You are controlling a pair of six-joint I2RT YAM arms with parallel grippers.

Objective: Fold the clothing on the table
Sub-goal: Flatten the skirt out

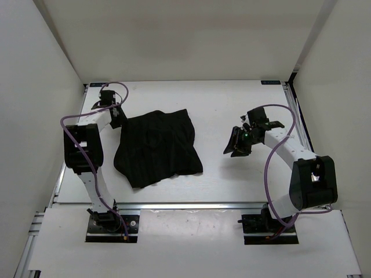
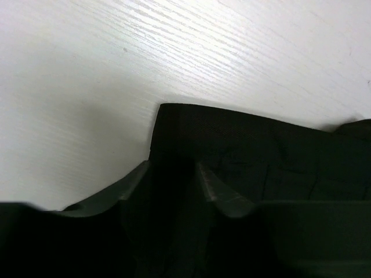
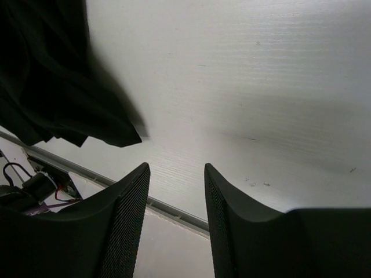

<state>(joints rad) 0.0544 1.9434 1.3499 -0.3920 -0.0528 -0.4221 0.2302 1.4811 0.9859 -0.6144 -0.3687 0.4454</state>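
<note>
The black, pleated, soft-fabric garment (image 1: 156, 147) lies spread but rumpled on the large flat white table (image 1: 232, 98), and its near edge runs askew. Your left gripper (image 2: 171, 174) sits low at the garment's far left corner. In the wrist view its grey fingers (image 2: 219, 194) stand apart and the corner of the cloth runs into the gap between them, so the jaws are parted and, as I judge it, nothing is pinched yet. Your right gripper (image 3: 177, 174) hangs well to the right of the garment, jaws moderately apart, with only bare table between them.

The step in hand looks like taking that far left corner. Push in a little deeper over the garment's hem before you close, so the pads bite cloth well inside the edge rather than the very tip. Close firmly, because thin fabric is likely to slip. Lift only enough to free the corner. Before you carry it anywhere, bring the right gripper to the garment's far right corner. If one corner moves alone, the pleats will probably drag and twist the fold line.
</note>
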